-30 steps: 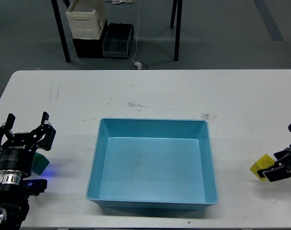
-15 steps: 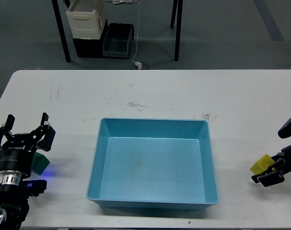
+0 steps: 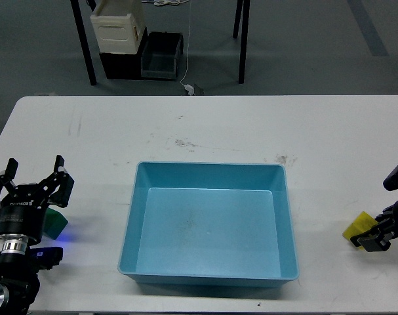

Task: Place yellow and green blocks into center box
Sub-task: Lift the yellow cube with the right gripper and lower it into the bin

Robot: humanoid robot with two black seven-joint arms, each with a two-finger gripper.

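The blue box [image 3: 208,225] sits at the middle of the white tabletop [image 3: 205,128], close to its near edge, and holds nothing but its own scuffed floor; the yellow block [image 3: 357,227] lies by the right edge, touching the right gripper [image 3: 374,237], whose jaws are too dark and cut off by the frame to tell whether they clamp it; the green block [image 3: 53,222] rests near the left edge, mostly hidden behind the left gripper [image 3: 32,190], whose jaws stand wide apart above it, holding nothing.
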